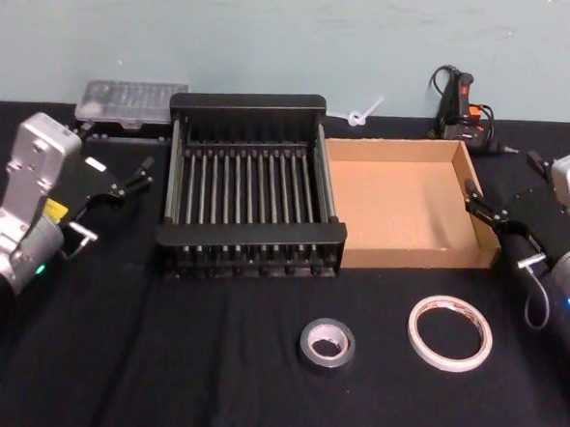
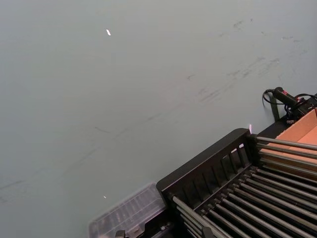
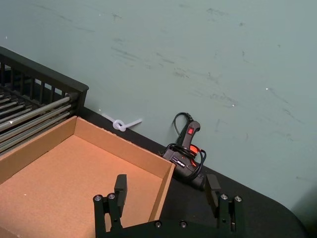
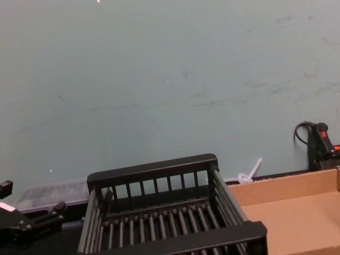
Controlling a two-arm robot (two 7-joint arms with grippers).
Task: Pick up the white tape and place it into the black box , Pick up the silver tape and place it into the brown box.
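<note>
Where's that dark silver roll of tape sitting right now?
In the head view, the silver tape lies flat on the black table, just left of the white tape and in front of both boxes.

Silver-grey arms, black claws, green and blue indicator lights.

Before me, the black box stands left of the brown box, touching. Nearer me lie the silver tape and, to its right, the white tape.

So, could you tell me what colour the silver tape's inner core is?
Lighter grey, clearest in the head view: silver tape.
</note>
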